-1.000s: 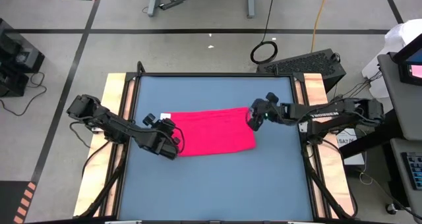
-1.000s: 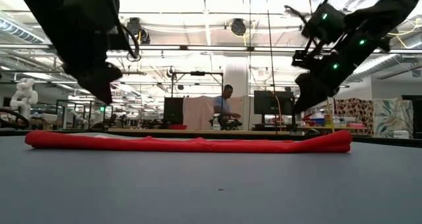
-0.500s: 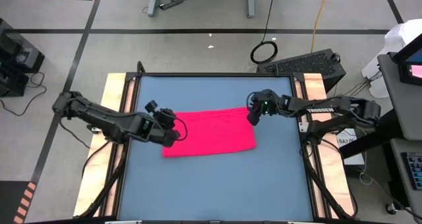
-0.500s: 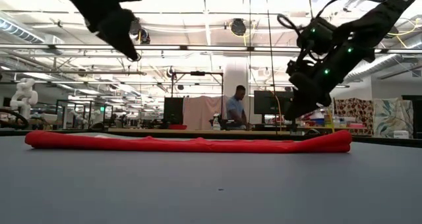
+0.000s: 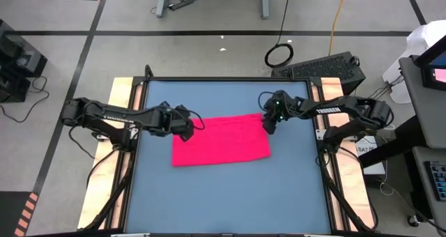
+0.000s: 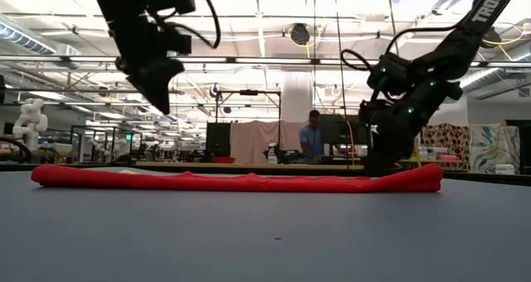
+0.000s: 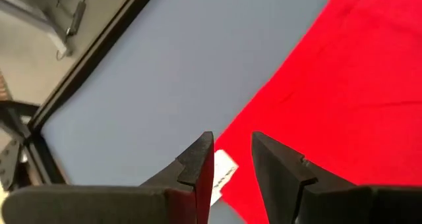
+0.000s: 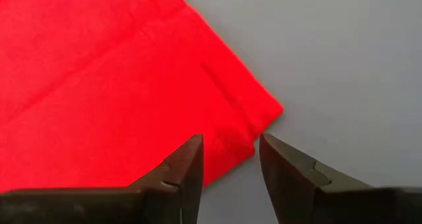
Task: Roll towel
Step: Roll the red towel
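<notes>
1. We see the towel [image 5: 223, 140] lying flat on the blue tabletop [image 5: 230, 195], a pinkish-red rectangle near the table's middle, its long side running between the two arms.
2. In the low view the towel [image 6: 241, 180] shows as a long, low red strip on the table surface, a little thicker at the end under the right arm.
3. The left arm [image 5: 111, 116] reaches in from the table's left edge, stretched nearly level, and its left gripper [image 5: 187, 125] sits over the towel's far left corner.
4. In the low view that left gripper [image 6: 162, 87] hangs well above the cloth, pointing down and tilted, not touching it.
5. From the left wrist view we see its fingers [image 7: 198, 168] set a narrow gap apart with nothing between them; below them lie the towel's corner and its small white tag [image 7: 222, 171].
6. The right arm [image 5: 334, 111] comes in from the right edge, bent at the elbow, with the right gripper [image 5: 270, 120] at the towel's far right corner.
7. In the low view the right gripper [image 6: 383, 162] points steeply down and reaches almost to the cloth; we cannot tell whether it touches.
8. The right wrist view shows its fingers [image 8: 188, 168] parted over the towel's corner [image 8: 260, 128], gripping nothing.
</notes>
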